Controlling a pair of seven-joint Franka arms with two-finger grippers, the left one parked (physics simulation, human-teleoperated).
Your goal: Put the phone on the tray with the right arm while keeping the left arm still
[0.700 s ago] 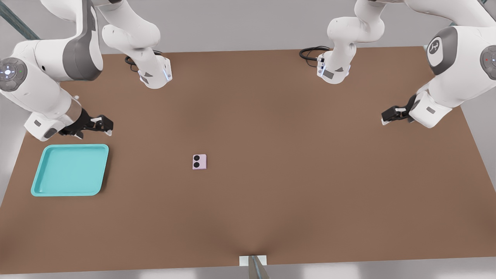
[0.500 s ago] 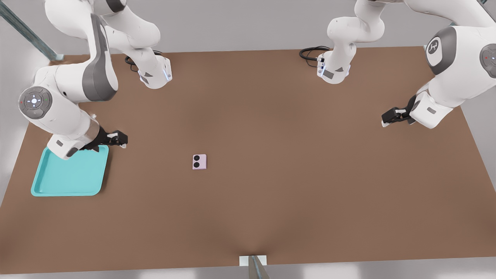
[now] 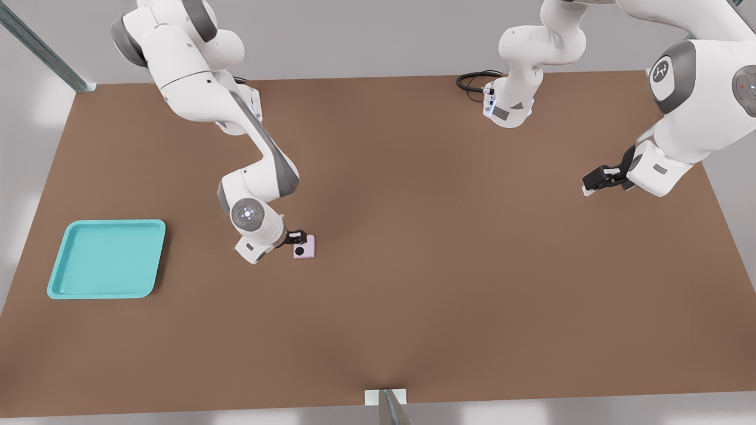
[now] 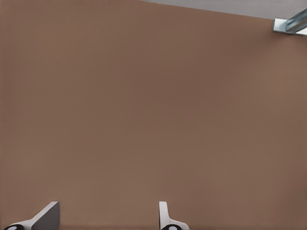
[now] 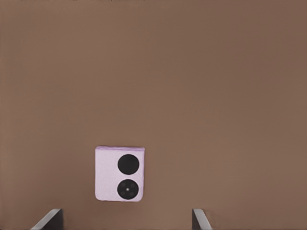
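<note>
**Approach to the phone: jaws spread, not yet gripping**

Positioned over the phone [image 3: 305, 247] on the brown bench [image 3: 449, 265], well apart from the tray [image 3: 106, 258], on the side toward the front view's right. Lying flat, lens face up, both black lenses clear in the right wrist view [image 5: 119, 174]. Jaws of the right arm [image 3: 254, 177] spread wide: two fingertips [image 5: 49, 220] at the edge of the wrist view, set well apart, nothing between them. Gripper [image 3: 297, 239] overlapping the phone's near edge in the front view; height above the phone not readable from these views.

For the step in hand:
- Centre first. In the wrist view, phone closer to one fingertip than the other; shift sideways until midway between them.
- Align the fingers with two opposite flat edges, not the rounded corners.
- Descend straight down; stop just short of the bench so the tips do not scrape.
- Close gently. Thin, smooth slab; likely to slip or tip if pinched off centre.
- Lift vertically before any travel toward the tray.

Bench surface: matte, uniform, flat. Tray holding nothing, rim raised, so release from above the rim. Beyond the bench: pale grey wall, a metal strut [image 3: 44, 50] near the corner behind the tray, black cable [image 3: 475, 79] by the far arm base.
</note>
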